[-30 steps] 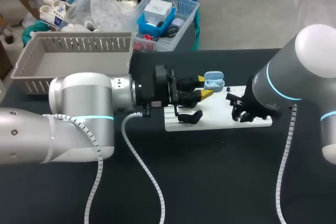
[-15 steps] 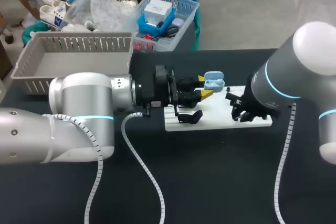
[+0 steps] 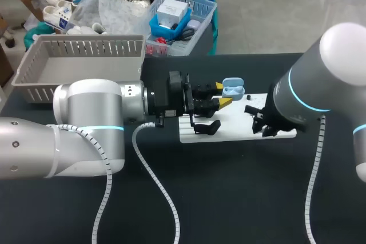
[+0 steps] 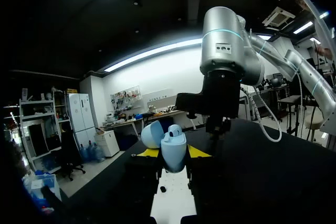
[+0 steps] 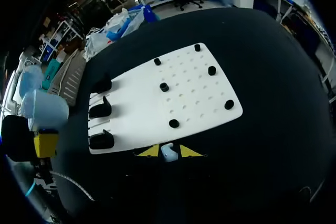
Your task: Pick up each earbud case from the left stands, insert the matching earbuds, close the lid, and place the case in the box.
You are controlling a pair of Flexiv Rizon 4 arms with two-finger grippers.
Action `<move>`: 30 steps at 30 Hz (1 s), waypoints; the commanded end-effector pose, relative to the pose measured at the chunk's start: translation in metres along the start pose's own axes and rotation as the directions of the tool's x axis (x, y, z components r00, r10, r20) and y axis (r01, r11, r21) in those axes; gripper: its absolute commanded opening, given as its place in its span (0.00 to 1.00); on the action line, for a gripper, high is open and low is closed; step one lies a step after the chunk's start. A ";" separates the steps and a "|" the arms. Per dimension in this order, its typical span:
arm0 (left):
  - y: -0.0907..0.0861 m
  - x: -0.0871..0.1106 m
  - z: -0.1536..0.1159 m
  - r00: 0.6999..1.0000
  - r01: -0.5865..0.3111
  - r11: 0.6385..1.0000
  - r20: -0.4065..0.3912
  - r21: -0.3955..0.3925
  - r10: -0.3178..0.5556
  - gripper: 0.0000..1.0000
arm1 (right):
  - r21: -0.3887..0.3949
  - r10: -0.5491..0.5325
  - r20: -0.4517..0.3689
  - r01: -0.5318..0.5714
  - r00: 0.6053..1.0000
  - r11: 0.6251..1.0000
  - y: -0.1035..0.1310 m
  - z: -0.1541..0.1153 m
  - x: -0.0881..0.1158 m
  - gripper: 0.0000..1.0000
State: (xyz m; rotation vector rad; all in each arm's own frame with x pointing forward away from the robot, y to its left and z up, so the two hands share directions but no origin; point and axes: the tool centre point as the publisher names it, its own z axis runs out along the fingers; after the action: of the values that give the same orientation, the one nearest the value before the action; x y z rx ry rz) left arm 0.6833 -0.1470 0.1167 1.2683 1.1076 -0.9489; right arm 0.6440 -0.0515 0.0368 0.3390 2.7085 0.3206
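Note:
My left gripper (image 3: pixel 222 94) is shut on a light-blue earbud case (image 3: pixel 233 89) and holds it above the white board (image 3: pixel 229 128) with its lid standing open. In the left wrist view the case (image 4: pixel 173 150) sits upright between the yellow fingertips (image 4: pixel 148 153), an earbud showing in its top. My right gripper (image 5: pixel 169 151) is shut on a small light-blue earbud (image 5: pixel 168 153) over the near edge of the board (image 5: pixel 157 103). In the head view its fingers are hidden under the right arm (image 3: pixel 297 101). The case (image 5: pixel 44 109) shows off to one side of the right gripper.
Three black stands (image 5: pixel 101 111) line one end of the board, and several black pegs (image 5: pixel 164 86) dot the other end. A grey basket (image 3: pixel 86 39) stands at the back left of the table. Cables from both arms trail over the dark tabletop (image 3: pixel 229 198).
The right arm has shifted slightly toward the front of the table. The left arm and the case have stayed still.

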 end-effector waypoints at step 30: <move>-0.001 0.000 0.000 1.000 -0.001 1.000 0.001 -0.005 0.001 0.00 | -0.029 -0.520 -0.132 0.521 0.844 0.853 0.052 -0.083 0.033 0.00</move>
State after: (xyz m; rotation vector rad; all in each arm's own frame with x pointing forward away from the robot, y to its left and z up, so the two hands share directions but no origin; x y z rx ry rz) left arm 0.6833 -0.1470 0.1167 1.2683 1.1076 -0.9489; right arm 0.5900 -0.0104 0.1041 -0.4301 2.7580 0.1959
